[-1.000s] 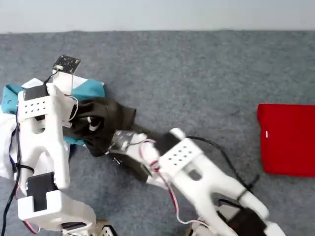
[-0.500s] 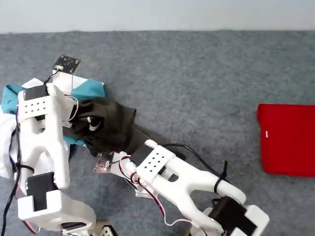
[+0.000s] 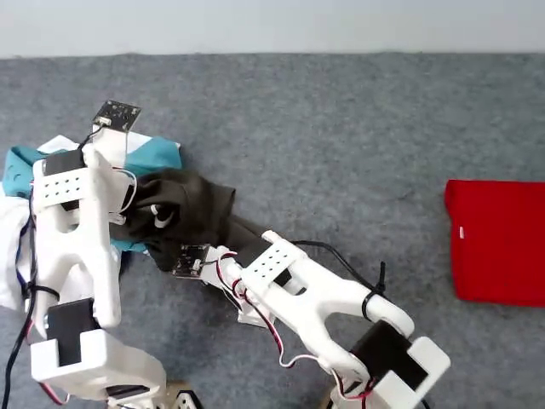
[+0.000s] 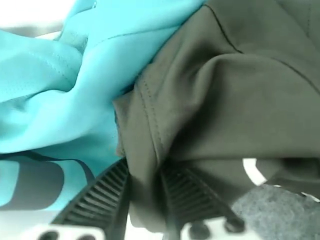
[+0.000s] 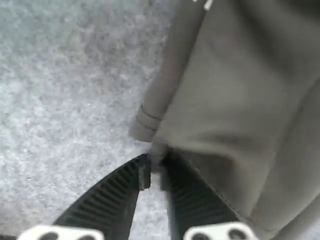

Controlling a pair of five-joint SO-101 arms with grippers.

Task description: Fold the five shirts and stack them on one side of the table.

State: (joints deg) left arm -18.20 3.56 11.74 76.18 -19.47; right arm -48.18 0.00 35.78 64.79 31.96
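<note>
A dark olive shirt (image 3: 192, 209) lies bunched at the table's left, partly over a teal shirt (image 3: 153, 153). My left gripper (image 4: 145, 200) is shut on a fold of the dark shirt (image 4: 225, 100), with the teal shirt (image 4: 60, 75) right beside it. My right gripper (image 5: 154, 176) is closing on a hemmed edge of the dark shirt (image 5: 235, 125), low over the grey table. In the high view the right arm (image 3: 289, 281) stretches from the front to the shirt's near side. A folded red shirt (image 3: 498, 243) rests at the right edge.
White cloth (image 3: 10, 256) lies at the far left under the left arm (image 3: 72, 247). The grey felt table (image 3: 341, 128) stretches open between the heap and the red shirt. A pale wall runs along the back.
The right arm mainly lowered its wrist, shifting only a little sideways, to the dark shirt's near edge. The left arm has barely shifted.
</note>
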